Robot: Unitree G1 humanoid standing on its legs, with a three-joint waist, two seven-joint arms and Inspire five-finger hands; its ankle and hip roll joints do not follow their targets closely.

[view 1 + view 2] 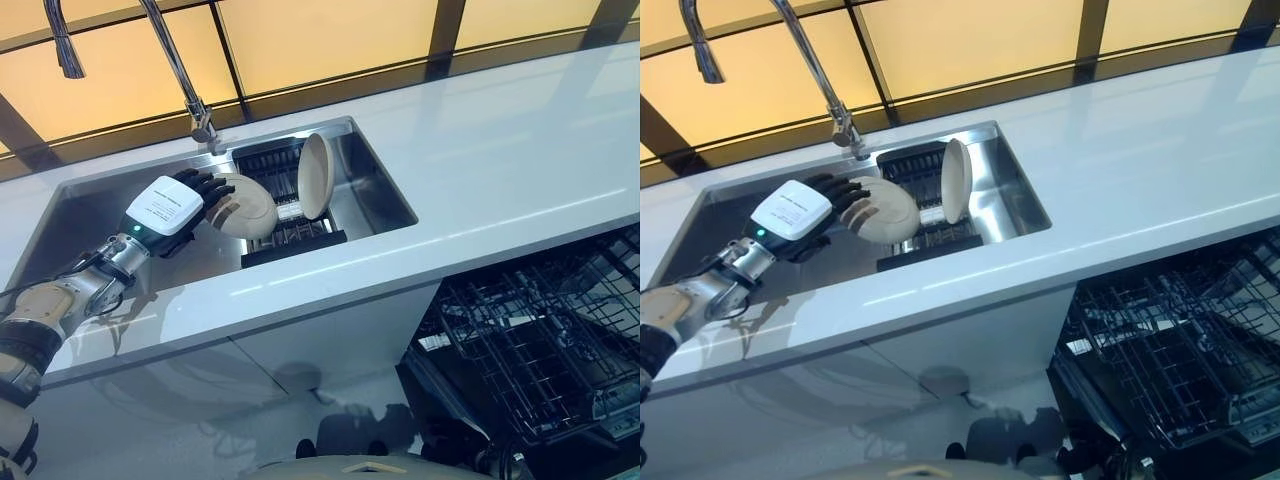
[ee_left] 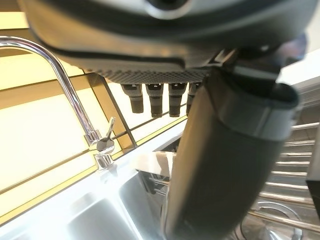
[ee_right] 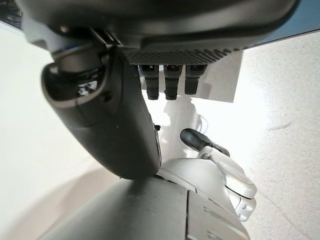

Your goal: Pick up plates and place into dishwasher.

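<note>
Seen from the head camera: steel sink (image 1: 90, 215) sunk into a white counter (image 1: 500, 160), with a curved tap (image 1: 180, 70) rising at 12 o'clock of the basin. Inside the sink, at its 3 o'clock half, a black dish rack (image 1: 290, 235). Standing on edge in that rack, nearly upright, a cream plate (image 1: 314, 175). Just at 9 o'clock of it, a second cream plate (image 1: 243, 207), tilted, leaning over the rack's near corner.

Reaching in from 8 o'clock, the left hand (image 1: 200, 190), with its dark fingers (image 1: 848, 192) spread over the rim and back of the tilted plate, not yet touching it. The fingers neither clasp this plate nor rest on it: thumb in plain view, clear of the plate. In the left wrist view, fingertips (image 2: 155, 97) pointing down in a row, fairly straight, thumb (image 2: 220, 165) long across the front, tap and rack beyond.

At 4 o'clock of the scene, below the counter edge, open dishwasher (image 1: 540, 350) with its dark wire basket pulled out, well apart from both plates.

In the right wrist view, right hand (image 3: 115, 135) hanging over pale floor, fingertips short and straight, released, holding nothing.
</note>
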